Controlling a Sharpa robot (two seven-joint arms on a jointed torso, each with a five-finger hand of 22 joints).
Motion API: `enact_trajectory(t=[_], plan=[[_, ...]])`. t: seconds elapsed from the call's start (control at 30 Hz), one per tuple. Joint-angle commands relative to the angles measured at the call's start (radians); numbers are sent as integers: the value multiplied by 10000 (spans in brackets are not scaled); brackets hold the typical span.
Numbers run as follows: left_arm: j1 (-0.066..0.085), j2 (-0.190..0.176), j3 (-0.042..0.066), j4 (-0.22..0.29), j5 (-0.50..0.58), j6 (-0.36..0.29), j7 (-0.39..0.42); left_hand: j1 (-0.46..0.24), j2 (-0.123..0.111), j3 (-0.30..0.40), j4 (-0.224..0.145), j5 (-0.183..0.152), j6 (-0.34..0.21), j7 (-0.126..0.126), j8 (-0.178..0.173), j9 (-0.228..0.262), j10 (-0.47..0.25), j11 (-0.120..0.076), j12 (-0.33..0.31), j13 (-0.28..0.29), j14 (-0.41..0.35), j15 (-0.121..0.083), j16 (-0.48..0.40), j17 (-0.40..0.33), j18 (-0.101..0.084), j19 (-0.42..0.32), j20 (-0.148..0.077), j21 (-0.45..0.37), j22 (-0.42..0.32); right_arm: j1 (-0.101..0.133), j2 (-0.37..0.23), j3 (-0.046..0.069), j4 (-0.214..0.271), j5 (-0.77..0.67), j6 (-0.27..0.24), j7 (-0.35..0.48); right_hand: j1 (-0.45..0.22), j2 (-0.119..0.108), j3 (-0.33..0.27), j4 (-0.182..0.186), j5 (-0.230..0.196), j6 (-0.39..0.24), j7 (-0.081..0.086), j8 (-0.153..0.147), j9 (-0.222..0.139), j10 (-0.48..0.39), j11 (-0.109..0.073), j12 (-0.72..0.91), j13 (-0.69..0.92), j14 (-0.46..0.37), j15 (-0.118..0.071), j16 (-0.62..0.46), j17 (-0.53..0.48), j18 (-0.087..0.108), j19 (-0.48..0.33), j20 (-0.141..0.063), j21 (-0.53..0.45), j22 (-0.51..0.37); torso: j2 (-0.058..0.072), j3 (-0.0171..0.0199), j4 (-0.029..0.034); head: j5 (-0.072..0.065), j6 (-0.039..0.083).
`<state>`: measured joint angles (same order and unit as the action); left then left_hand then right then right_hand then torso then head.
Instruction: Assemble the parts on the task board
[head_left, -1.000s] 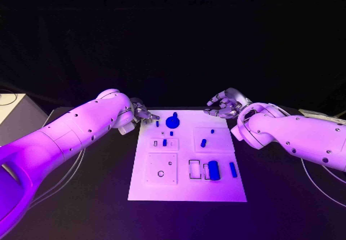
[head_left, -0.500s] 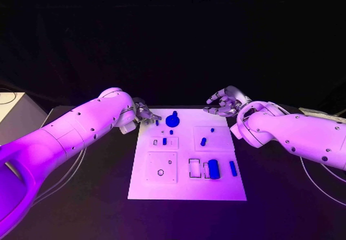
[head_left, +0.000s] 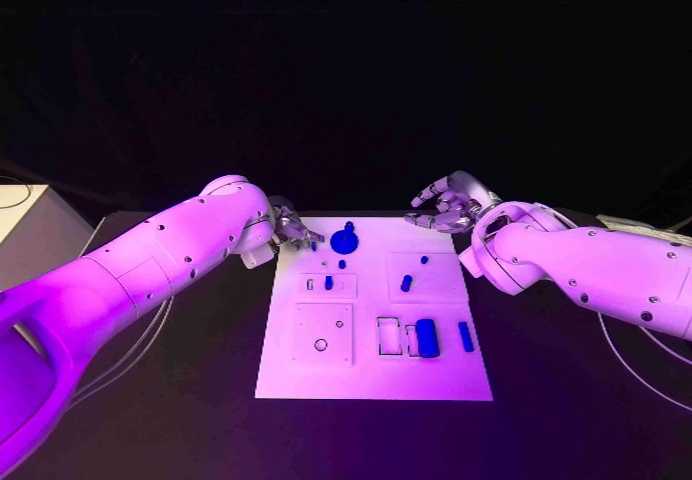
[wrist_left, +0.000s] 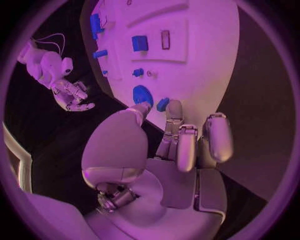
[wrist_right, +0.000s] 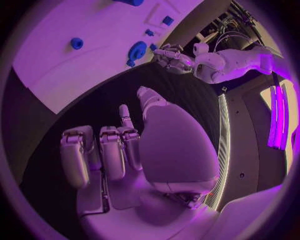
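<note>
Hovering at the far left corner of the task board (head_left: 372, 380), the left hand (head_left: 289, 228) held nothing, fingers apart, its fingertips (wrist_left: 174, 106) just beside a small blue peg (wrist_left: 162, 104); the right hand (head_left: 450, 208) hung empty, fingers loosely spread, beyond the far right corner; blue parts (head_left: 427, 338) lay on the board.
</note>
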<state>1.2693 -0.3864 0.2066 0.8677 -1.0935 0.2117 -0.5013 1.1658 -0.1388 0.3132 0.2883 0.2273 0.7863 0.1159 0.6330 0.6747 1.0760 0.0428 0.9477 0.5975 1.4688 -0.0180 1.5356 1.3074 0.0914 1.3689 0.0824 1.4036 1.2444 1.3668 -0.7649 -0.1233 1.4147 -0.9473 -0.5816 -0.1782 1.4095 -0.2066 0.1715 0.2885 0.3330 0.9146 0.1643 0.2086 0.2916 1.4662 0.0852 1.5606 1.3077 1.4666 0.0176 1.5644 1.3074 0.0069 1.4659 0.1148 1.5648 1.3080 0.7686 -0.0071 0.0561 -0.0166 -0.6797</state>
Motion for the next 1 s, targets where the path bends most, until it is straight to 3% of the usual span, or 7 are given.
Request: enact_trajectory(t=[0.03,0.37,0.67,1.0], plan=[[23,45,-34,-39,77,158,32,191,30,137,0,39,-42,-59,66,23,-11,-81,49,-24,802,-74,69,2093,-183,40,-25,74,29,3,11,5,17,-76,12,89,-65,-11,-63,-11,7,-85,-3,69,11,890,-37,-40,2478,1042,-97,64,2634,-69,1049,-49,60,2628,11,-3,0,-4,1],[28,96,-106,-97,114,99,47,304,80,230,6,55,-43,-71,105,44,-7,-91,52,-44,805,-84,74,2098,-184,39,-32,78,35,5,20,6,29,-86,22,78,-59,-8,-62,-13,24,-95,-3,81,14,908,-37,-24,2496,1042,-98,64,2634,-69,1049,-50,60,2628,15,1,-3,-19,-39],[30,94,-115,-118,201,-125,92,430,305,462,10,64,-53,-94,184,87,0,-112,53,-84,806,-100,76,2097,-187,44,-45,90,58,6,41,6,2,-94,62,63,-59,-8,-62,-13,24,-95,-3,81,14,908,-37,-24,2496,1042,-98,64,2634,-69,1049,-50,60,2628,4,8,10,-24,-83],[32,81,-116,-107,395,-254,149,802,383,904,-40,39,-90,-143,327,175,-19,-157,46,-142,796,-137,66,2071,-185,33,-70,90,63,6,57,6,-26,-98,107,43,-57,-4,-62,-13,30,-96,-5,95,19,920,-38,-13,2507,1042,-98,64,2634,-69,1049,-50,60,2628,7,7,1,-6,-100]])
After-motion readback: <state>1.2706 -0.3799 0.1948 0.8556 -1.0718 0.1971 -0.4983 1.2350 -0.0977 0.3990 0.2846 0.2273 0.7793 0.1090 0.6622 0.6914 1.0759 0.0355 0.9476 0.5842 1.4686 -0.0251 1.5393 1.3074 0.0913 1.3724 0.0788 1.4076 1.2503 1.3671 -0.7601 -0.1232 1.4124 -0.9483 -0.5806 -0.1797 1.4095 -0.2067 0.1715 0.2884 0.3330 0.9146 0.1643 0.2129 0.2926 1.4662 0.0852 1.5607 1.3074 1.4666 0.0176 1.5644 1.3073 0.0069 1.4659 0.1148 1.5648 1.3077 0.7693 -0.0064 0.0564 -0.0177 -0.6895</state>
